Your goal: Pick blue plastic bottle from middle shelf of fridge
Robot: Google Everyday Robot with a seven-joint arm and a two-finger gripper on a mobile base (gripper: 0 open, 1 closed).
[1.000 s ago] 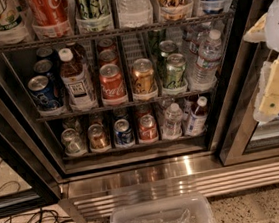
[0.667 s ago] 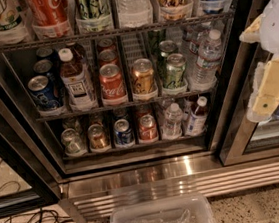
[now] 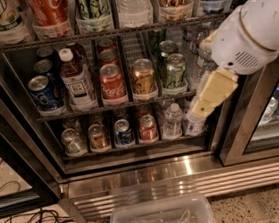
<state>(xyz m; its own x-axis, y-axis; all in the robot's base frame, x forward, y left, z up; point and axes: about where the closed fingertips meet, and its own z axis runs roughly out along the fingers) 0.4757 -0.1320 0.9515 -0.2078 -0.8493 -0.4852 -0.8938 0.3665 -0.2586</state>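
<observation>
The white-capped plastic bottle [image 3: 75, 80] is spotted on the middle shelf [image 3: 119, 106], just left of the red Coca-Cola can [image 3: 112, 84], and the gripper [image 3: 206, 98], open, is seen well right of that can, so cans could be toppled by a sideways sweep.

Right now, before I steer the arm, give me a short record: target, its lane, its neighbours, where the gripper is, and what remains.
target: bottle, upright, white cap, dark drink
lane: second from left on the middle shelf, at the front rail
neighbours: blue can on its left, red can on its right
gripper: in front of the shelf's right end, hanging below the rail, well apart from the bottle
between them: red can, gold can, green can
remaining: bottle not yet grasped
</observation>
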